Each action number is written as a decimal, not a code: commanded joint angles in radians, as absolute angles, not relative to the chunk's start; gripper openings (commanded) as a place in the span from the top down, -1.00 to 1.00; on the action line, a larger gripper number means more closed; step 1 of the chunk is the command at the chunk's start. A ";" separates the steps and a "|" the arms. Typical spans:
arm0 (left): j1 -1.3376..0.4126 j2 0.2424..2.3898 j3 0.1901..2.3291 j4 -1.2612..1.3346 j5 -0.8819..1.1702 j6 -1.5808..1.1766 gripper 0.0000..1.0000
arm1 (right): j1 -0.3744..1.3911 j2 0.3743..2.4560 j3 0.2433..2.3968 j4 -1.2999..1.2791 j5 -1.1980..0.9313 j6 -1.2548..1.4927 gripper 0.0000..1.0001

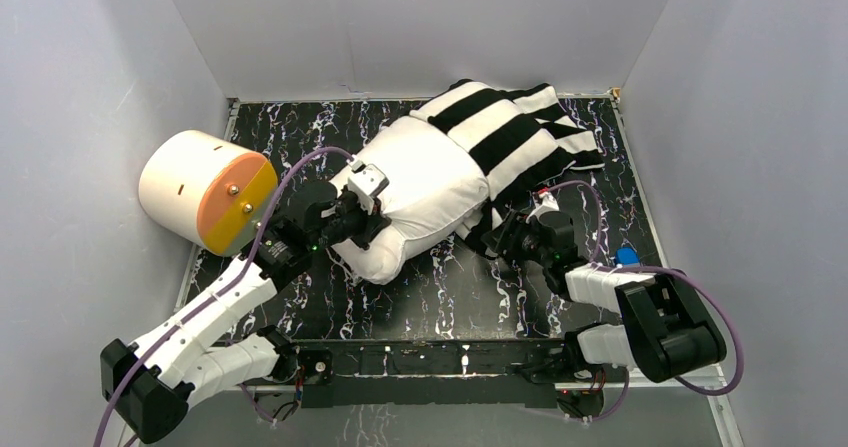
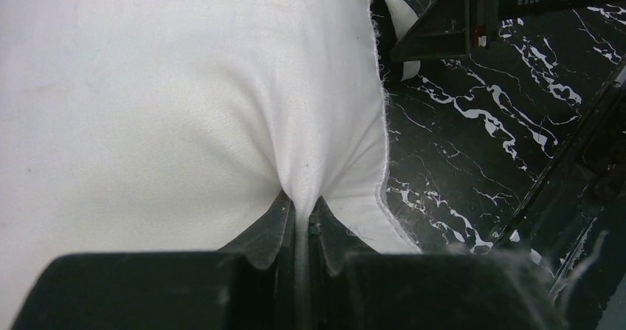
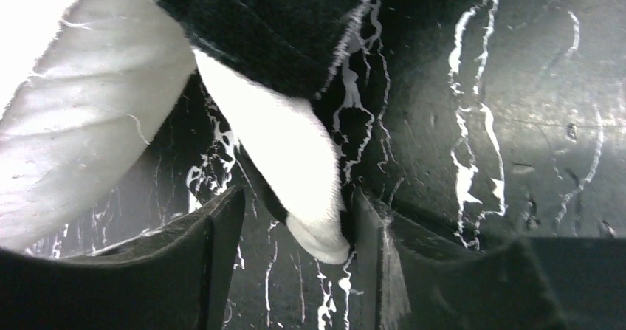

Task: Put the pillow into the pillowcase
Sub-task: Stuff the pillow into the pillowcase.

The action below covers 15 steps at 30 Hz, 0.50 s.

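The white pillow [image 1: 420, 192] lies on the marbled table with its far end inside the black-and-white striped pillowcase [image 1: 510, 132]. My left gripper [image 1: 362, 217] is shut on the pillow's near left edge. In the left wrist view a fold of the pillow [image 2: 148, 108] is pinched between the jaws of the left gripper [image 2: 301, 215]. My right gripper [image 1: 510, 230] is at the pillowcase's open near edge. In the right wrist view it [image 3: 295, 223] is open, with a hanging corner of the pillowcase [image 3: 295, 160] between the fingers, touching the right finger [image 3: 369, 227]. The pillow [image 3: 81, 138] shows on the left.
A cream cylinder with an orange face [image 1: 205, 189] lies at the table's left side, next to the left arm. A small blue object [image 1: 626, 256] sits near the right edge. White walls enclose the table on three sides. The right arm [image 2: 472, 12] shows in the left wrist view.
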<state>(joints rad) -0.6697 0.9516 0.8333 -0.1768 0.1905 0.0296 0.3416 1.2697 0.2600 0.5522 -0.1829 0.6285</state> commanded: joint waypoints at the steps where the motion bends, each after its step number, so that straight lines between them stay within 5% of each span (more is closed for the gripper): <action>1: -0.676 0.955 0.894 -0.088 0.222 0.007 1.00 | 0.339 1.301 0.279 0.751 -0.250 0.639 0.02; 3: -0.676 0.948 0.905 -0.072 0.106 -0.098 1.00 | 0.340 1.259 0.277 0.765 -0.264 0.635 0.65; 5: -0.675 0.928 0.928 -0.067 -0.030 -0.173 1.00 | 0.340 1.159 0.287 0.724 -0.273 0.595 1.00; 11: -0.676 0.862 0.985 -0.031 0.090 -0.186 1.00 | 0.340 0.783 0.510 0.371 -0.338 0.484 1.00; 15: -0.676 0.882 1.033 0.023 0.140 -0.374 1.00 | 0.340 0.775 0.732 0.321 -0.381 0.437 1.00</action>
<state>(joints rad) -0.6712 0.9092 0.9340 -0.1417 0.0635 -0.1856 0.3412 0.7944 0.5053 0.3439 -0.3027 0.5171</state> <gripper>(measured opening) 0.040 0.031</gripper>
